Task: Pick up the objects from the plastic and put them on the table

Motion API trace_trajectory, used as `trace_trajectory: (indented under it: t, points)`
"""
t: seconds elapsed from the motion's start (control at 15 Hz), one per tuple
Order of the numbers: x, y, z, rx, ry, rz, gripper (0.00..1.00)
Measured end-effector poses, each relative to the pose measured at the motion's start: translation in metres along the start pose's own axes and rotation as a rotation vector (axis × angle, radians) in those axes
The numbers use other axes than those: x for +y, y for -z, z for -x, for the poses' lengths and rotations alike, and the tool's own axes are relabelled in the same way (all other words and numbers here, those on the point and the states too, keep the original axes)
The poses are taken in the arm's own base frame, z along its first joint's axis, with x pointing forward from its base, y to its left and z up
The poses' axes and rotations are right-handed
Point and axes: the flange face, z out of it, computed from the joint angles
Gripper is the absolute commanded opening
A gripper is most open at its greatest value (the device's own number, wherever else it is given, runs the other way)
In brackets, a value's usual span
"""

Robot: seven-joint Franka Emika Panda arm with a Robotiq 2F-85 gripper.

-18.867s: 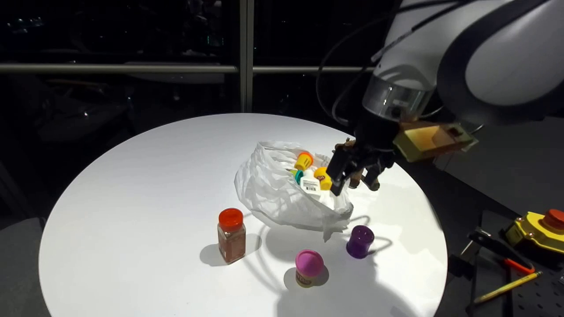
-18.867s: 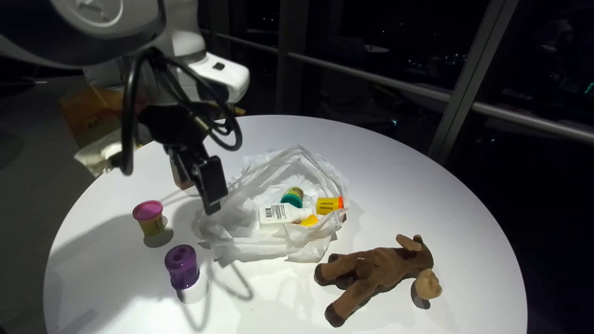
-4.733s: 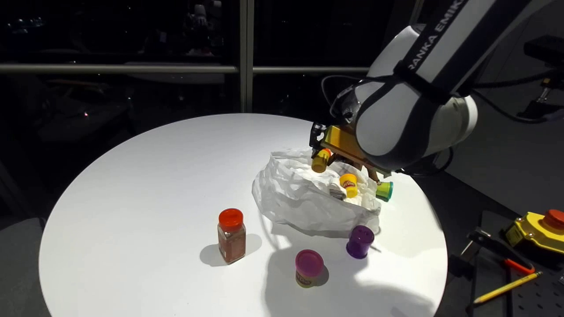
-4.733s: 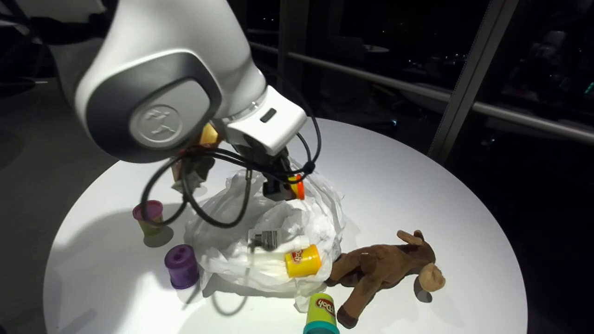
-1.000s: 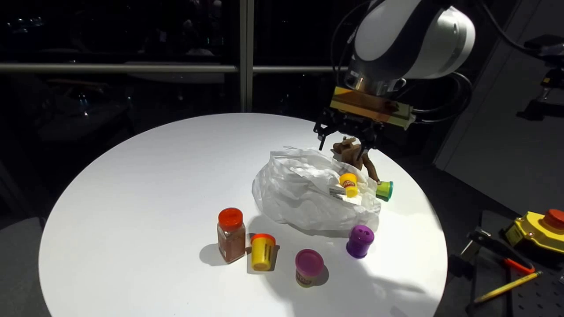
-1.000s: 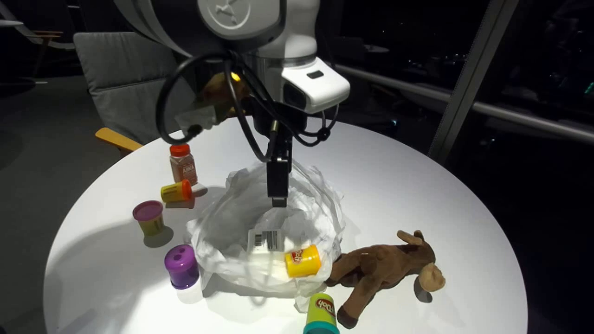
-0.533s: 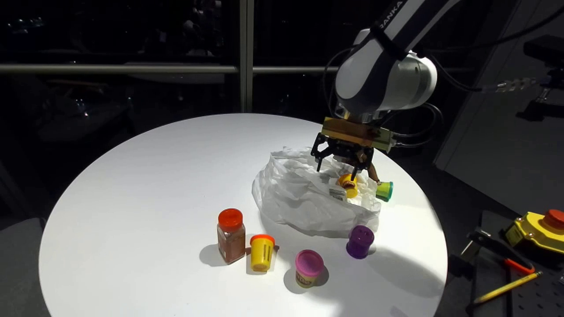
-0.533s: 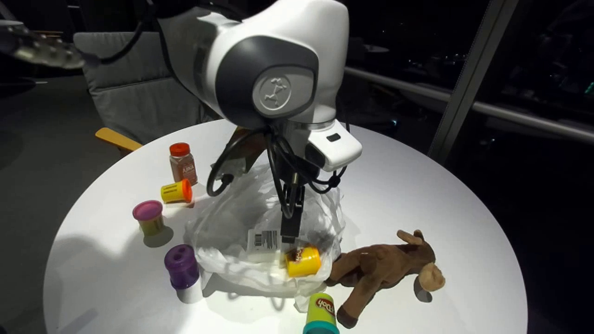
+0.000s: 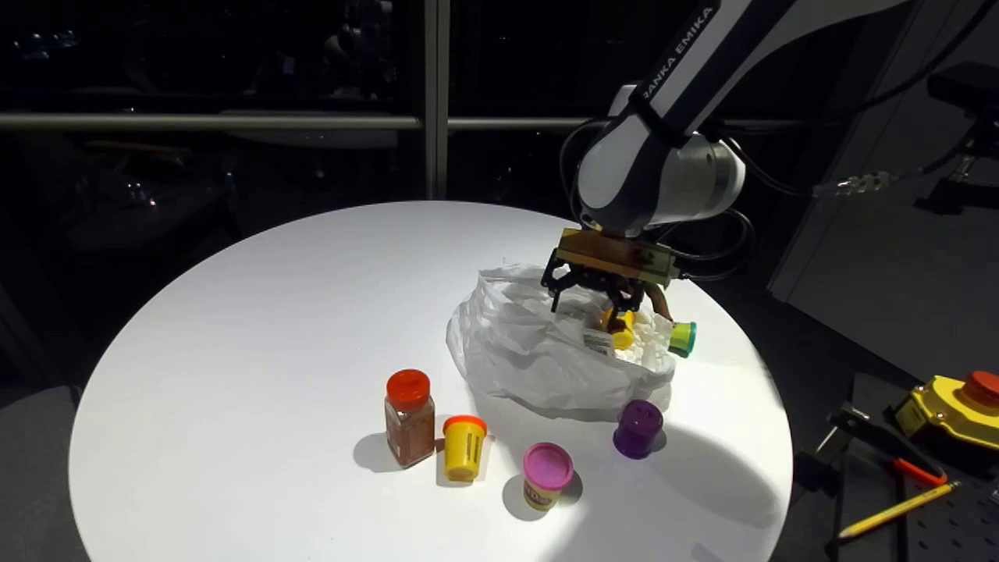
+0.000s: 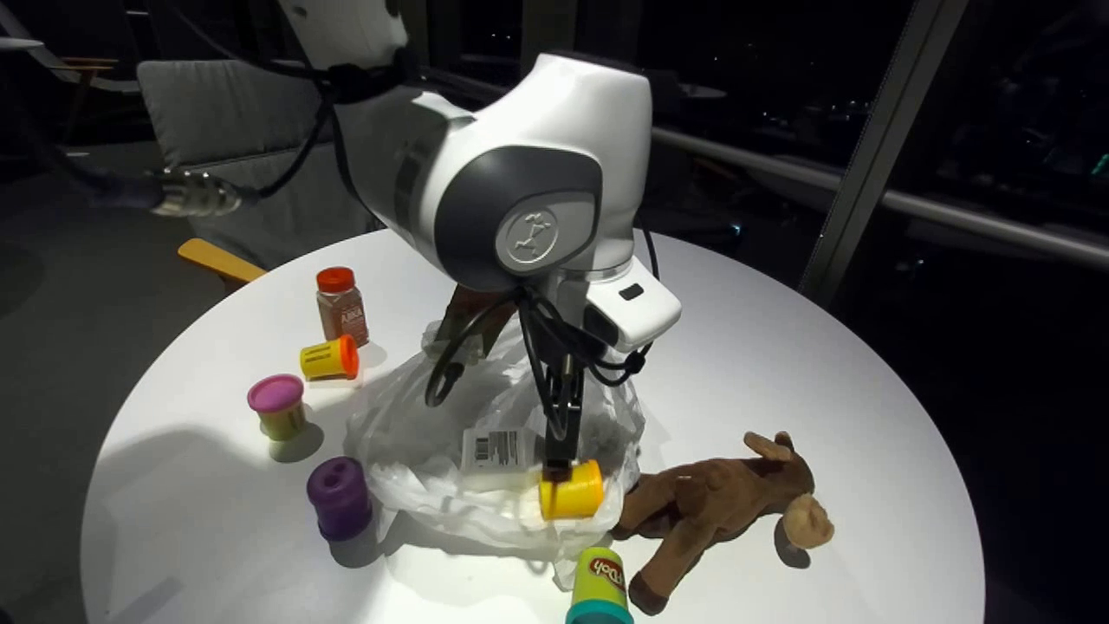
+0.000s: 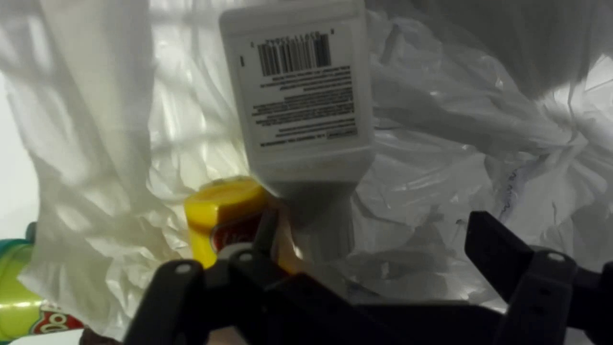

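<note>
The wrinkled white plastic [image 9: 515, 375] lies on the white round table [image 9: 250, 351]. Inside it rest a white labelled bottle [image 11: 301, 96] and a yellow tub [image 10: 573, 498]. My gripper [image 11: 373, 227] points down into the plastic, jaws wide apart. In the wrist view the bottle's neck shows between the fingers; one finger [image 11: 267, 230] overlaps the yellow tub and seems to touch it. Out on the table are a red-lidded jar [image 9: 410, 429], an orange-lidded yellow tub [image 9: 463, 449], a pink-lidded tub [image 9: 548, 472], a purple shaker [image 9: 638, 429], a green tub [image 10: 599, 576] and a brown animal [image 10: 715, 494].
The animal's legs and the green tub lie right against the plastic's edge. A grey chair [image 10: 243, 130] stands behind the table in an exterior view. Beside the table sit a yellow box with a red button [image 9: 952, 410] and a yellow pencil [image 9: 897, 511].
Over the last second my open gripper has come down into the plastic, and the yellow tub has shifted slightly. Earlier, the orange-lidded tub was carried from the plastic to the table beside the jar.
</note>
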Motion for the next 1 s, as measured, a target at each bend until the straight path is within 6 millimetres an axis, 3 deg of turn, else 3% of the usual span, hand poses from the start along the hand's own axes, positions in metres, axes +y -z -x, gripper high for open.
trace_trajectory:
  t: [0.27, 0.33, 0.4, 0.47, 0.8, 1.0]
  points:
    - [-0.004, -0.009, -0.005, 0.032, 0.006, -0.013, 0.98]
    - [-0.004, -0.012, -0.006, 0.037, 0.008, -0.013, 0.9]
    - [-0.004, -0.015, -0.007, 0.043, 0.009, -0.013, 0.73]
    - [-0.003, -0.017, -0.009, 0.047, 0.009, -0.012, 0.71]
    - [-0.002, -0.019, -0.013, 0.057, 0.007, -0.012, 0.31]
    - [-0.002, -0.017, -0.016, 0.073, 0.003, -0.027, 0.14]
